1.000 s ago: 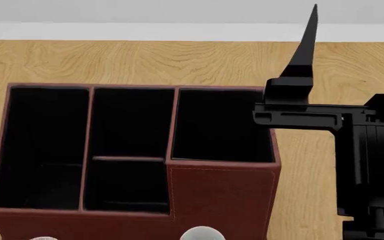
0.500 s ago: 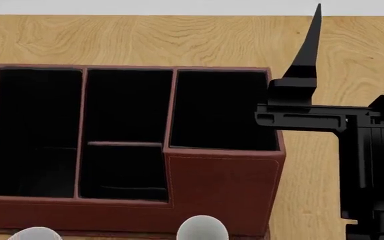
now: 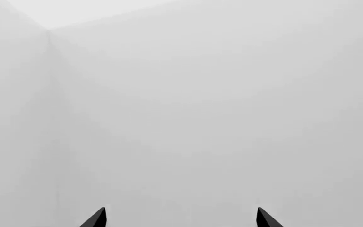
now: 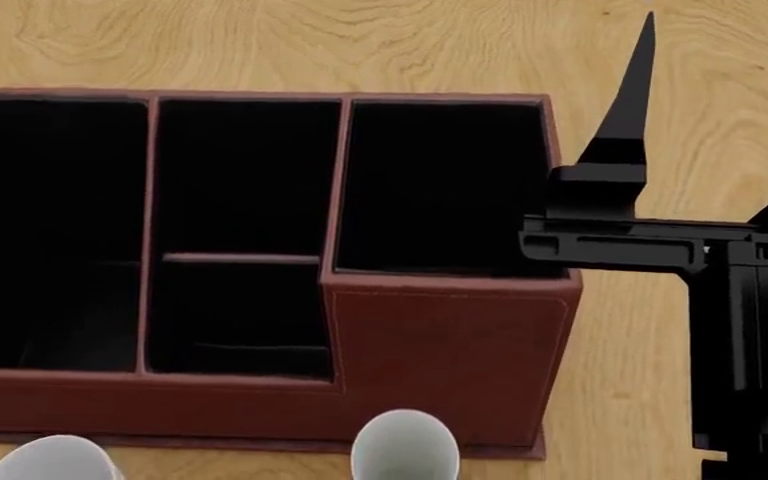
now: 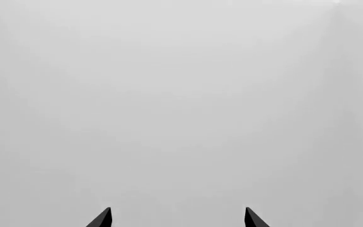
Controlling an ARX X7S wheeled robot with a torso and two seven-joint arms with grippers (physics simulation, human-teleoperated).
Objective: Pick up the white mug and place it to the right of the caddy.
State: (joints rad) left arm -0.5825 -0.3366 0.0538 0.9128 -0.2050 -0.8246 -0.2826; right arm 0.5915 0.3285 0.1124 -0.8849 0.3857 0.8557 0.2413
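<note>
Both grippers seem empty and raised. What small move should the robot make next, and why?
Probably tilt the head view further down. Only two white rims show at its bottom edge, in front of the large reddish-brown leather-look caddy, so the white mug cannot be identified yet. Both wrist views show open jaws facing blank wall.

A: Right arm finish?

B: Matte black throughout. The right tool (image 4: 631, 95) carries a long blade-shaped finger tapering to a sharp point, on a stepped block and a grooved horizontal bar; the boxy housing behind is smooth.

A: Wrist views?

B: Each shows two black pointed fingertips (image 3: 96, 218) (image 5: 102, 218). No cables or markings discernible.
</note>
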